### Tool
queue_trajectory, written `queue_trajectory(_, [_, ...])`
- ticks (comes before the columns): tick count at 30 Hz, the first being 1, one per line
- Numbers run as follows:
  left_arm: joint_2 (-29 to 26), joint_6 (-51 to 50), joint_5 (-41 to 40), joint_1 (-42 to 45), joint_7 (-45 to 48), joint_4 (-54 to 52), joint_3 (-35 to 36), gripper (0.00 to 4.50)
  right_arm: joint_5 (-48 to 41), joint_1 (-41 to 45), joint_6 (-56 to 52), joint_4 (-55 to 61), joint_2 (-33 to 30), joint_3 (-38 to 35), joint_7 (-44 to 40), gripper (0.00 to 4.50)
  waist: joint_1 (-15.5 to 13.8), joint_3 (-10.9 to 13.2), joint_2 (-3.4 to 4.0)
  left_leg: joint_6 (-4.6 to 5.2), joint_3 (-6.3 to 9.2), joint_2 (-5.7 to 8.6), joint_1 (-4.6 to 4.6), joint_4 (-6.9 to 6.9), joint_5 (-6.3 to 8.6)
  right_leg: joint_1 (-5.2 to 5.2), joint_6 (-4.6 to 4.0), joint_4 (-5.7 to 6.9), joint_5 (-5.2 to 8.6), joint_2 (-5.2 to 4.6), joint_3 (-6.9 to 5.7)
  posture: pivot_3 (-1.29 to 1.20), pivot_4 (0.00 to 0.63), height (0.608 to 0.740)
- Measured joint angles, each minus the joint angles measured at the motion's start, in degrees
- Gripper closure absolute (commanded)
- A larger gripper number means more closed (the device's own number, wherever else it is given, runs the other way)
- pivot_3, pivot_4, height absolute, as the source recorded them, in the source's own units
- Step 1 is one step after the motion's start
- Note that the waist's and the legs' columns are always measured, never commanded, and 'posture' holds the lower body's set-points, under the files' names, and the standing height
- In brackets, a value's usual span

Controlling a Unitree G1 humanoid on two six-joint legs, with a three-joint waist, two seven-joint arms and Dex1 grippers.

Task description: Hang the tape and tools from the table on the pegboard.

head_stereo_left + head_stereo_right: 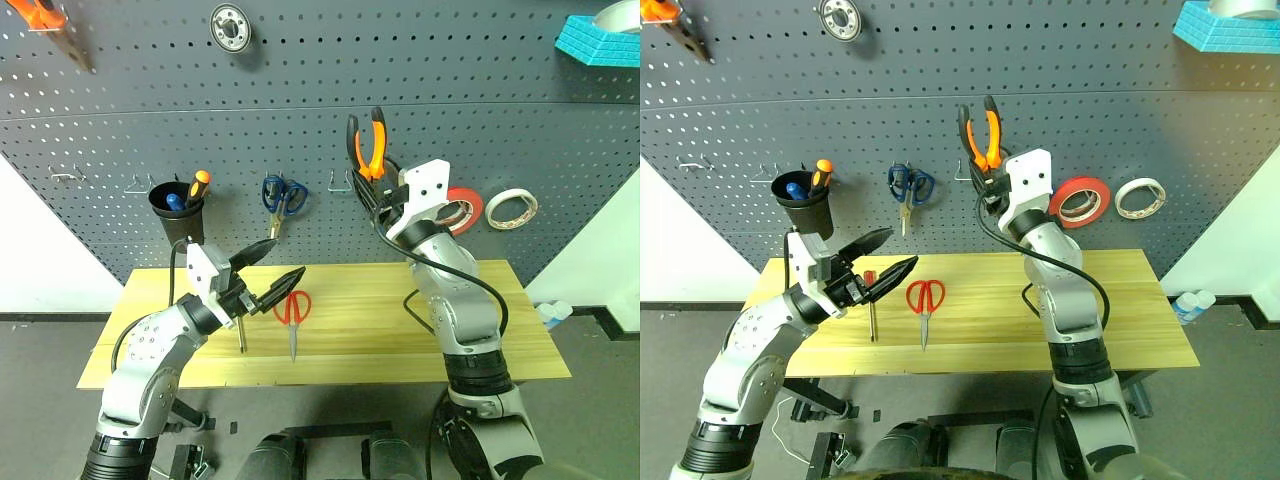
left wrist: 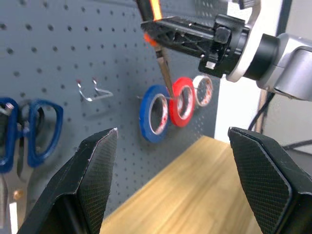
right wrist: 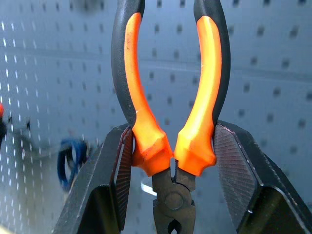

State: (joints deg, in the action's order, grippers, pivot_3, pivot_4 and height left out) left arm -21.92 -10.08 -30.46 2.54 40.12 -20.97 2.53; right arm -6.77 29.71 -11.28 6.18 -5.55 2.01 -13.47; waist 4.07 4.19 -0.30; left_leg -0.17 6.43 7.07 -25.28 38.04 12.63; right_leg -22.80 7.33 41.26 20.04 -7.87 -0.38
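The right gripper (image 3: 168,161) clamps the pliers (image 3: 170,97), whose curved orange-and-black handles point to 12 o'clock. The left gripper (image 1: 272,268) is spread, holding nothing.

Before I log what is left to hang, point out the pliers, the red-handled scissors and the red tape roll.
pliers (image 3: 170,146): right wrist view, lower end of the orange handles.
red-handled scissors (image 1: 925,297): right eye view, the red handle loops.
red tape roll (image 1: 1092,191): right eye view, upper right of the ring's red band.
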Motion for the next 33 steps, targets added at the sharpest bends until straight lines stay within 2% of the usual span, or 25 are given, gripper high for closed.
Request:
queue_trajectory(7, [1.92, 2.04, -0.03, -1.85, -2.27, -1.23, 1.18, 0.70, 1.25, 4.68, 6.68, -9.30, 2.81, 0.60, 1.30, 2.39, -0.05, -0.07, 0.01, -0.08, 0.03, -0.04, 0.02, 0.01, -0.05, -0.01, -0.06, 0.06, -0.04, 0.09, 0.01, -0.03, 0.000, 0.680])
queue_trajectory(20, [2.15, 1.73, -1.01, -5.18, -5.02, -5.45, 2.91, 0.70, 2.81, 18.64, 25.16, -35.34, 6.13, -0.79, 4.32, 2.39, -0.12, -0.09, 0.03, -0.20, 0.06, -0.06, 0.03, 0.01, -0.13, -0.14, -0.11, 0.27, -0.05, 0.17, 0.07, 0.02, 0.010, 0.680])
queue_trajectory(28, [0.80, -1.01, -3.05, -5.23, -6.59, -9.48, 3.35, 0.70, 3.28, 24.28, 33.96, -46.15, 8.63, -1.98, 6.92, 2.39, -0.46, -0.05, 0.06, -0.21, 0.06, -0.06, 0.02, 0.01, -0.14, -0.24, -0.14, 0.40, -0.03, 0.19, 0.13, 0.08, 0.064, 0.680])
queue_trajectory(33, [-1.28, -4.50, -6.08, -6.99, -8.14, -14.50, 4.76, 0.70, 3.32, 26.19, 37.46, -52.04, 9.02, -2.83, 8.19, 2.39, -1.65, 0.28, 0.10, -0.20, 0.06, -0.06, 0.00, 0.01, -0.14, -0.37, -0.27, 0.58, 0.04, 0.18, 0.19, 0.11, 0.103, 0.680])
